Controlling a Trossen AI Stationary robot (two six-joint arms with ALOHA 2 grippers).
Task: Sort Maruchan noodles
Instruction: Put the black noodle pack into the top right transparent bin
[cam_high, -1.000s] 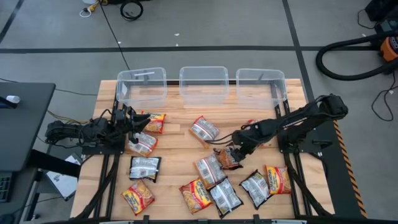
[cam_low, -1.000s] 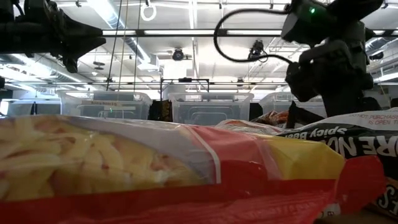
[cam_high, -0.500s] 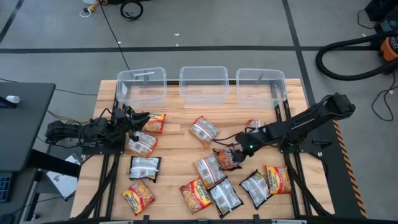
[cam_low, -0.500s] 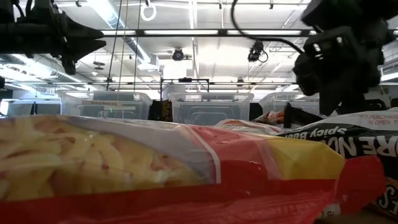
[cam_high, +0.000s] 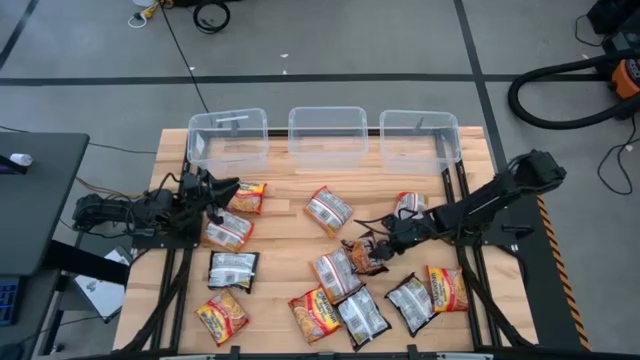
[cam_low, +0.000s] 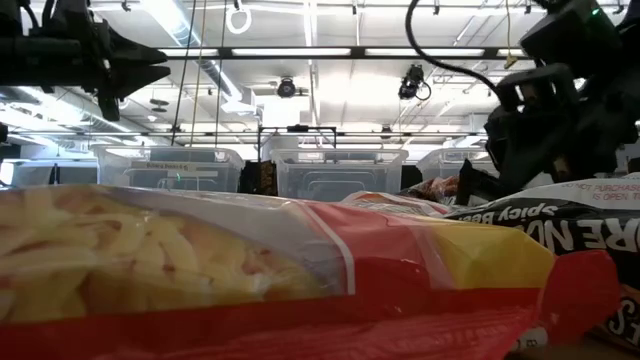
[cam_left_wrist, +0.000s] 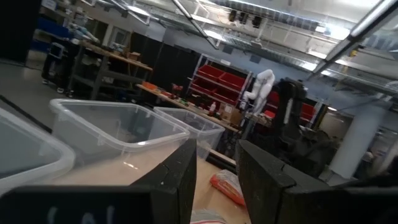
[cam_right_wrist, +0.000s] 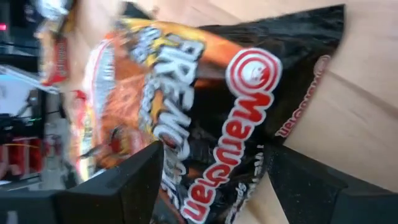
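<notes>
Wooden table (cam_high: 290, 215): carrying a scatter of noodle packets, with three clear bins (cam_high: 327, 131) lining its far edge at 12 o'clock.

Right gripper (cam_high: 372, 243): reaching low toward table centre, hovering right over a dark packet (cam_high: 366, 256). The right wrist view is showing its fingers (cam_right_wrist: 124, 180) spread wide, one on either side of this black-and-orange packet (cam_right_wrist: 205, 118), which is lying flat on the wood; nothing is being pinched.

Left gripper (cam_high: 228, 187): hanging at about 9 o'clock over the table's left side, pointing toward the right arm. Its fingers (cam_left_wrist: 180, 177) are parted with a narrow gap, holding nothing. An orange packet (cam_high: 249, 196) is lying just beside its tip, a silver-and-red packet (cam_high: 229, 231) just below it.

Other packets: a silver-and-red one (cam_high: 328, 209) at centre, one (cam_high: 409, 203) beside the right arm, a dark one (cam_high: 234, 269) at 8 o'clock, an orange one (cam_high: 222, 315) at 7 o'clock, a cluster (cam_high: 340, 295) at 6 o'clock, and an orange one (cam_high: 447, 288) at 4 o'clock.

Low view: a large orange-yellow packet (cam_low: 250, 265) is filling the foreground.
</notes>
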